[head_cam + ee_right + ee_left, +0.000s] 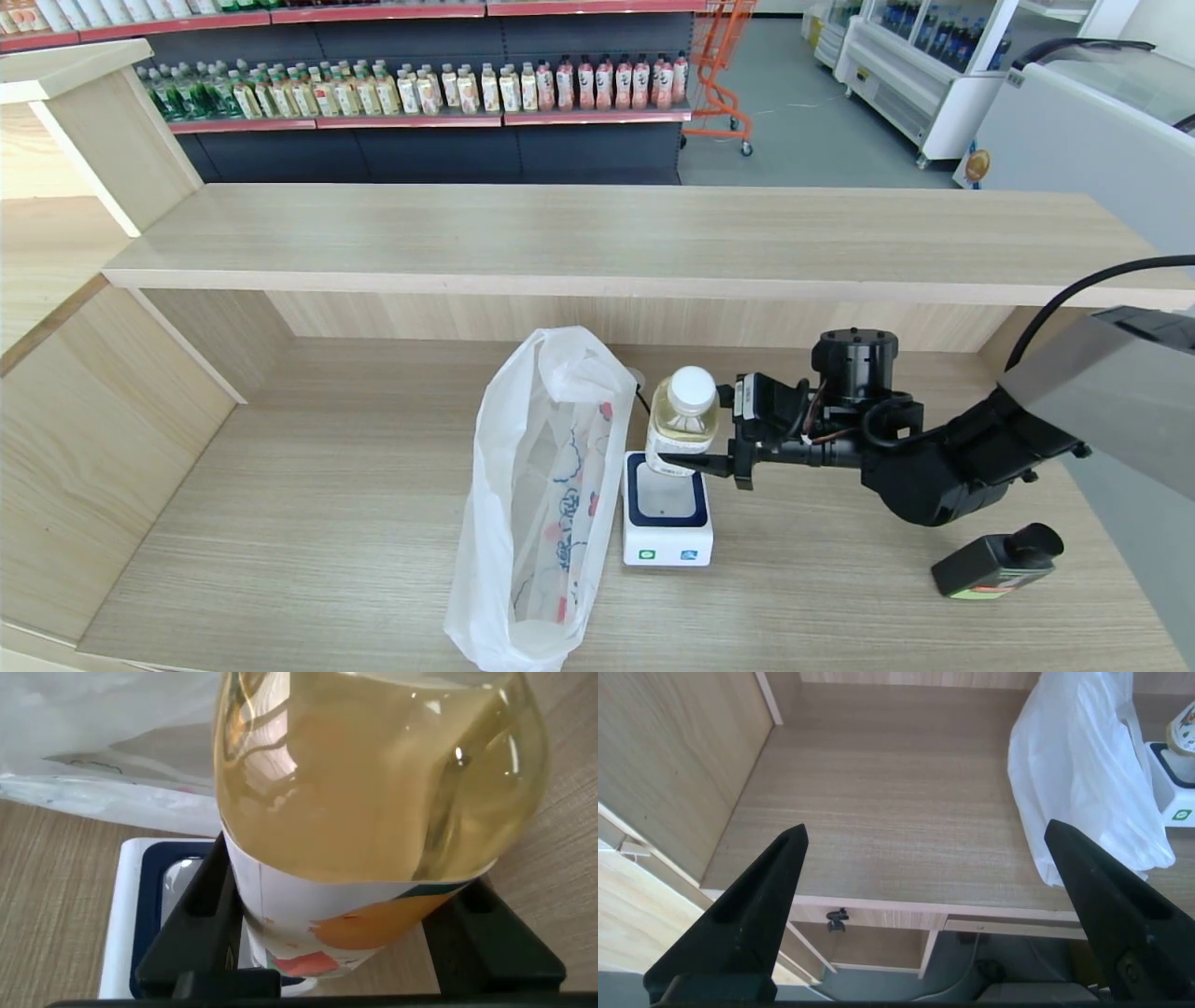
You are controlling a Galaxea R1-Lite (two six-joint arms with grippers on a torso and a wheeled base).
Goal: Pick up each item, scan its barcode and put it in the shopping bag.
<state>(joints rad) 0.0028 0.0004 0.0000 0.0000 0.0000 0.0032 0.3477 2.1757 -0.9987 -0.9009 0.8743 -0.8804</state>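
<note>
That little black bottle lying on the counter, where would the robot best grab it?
Probably around the middle of the black bottle, from straight above. It lies on its side with the cap pointing right and slightly away, so its long body offers two sides to close across. The right end effector is nearest, but it holds the drink bottle.

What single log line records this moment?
right end effector: grips bottle above scanner | left end effector: open | bag: beside scanner
</note>
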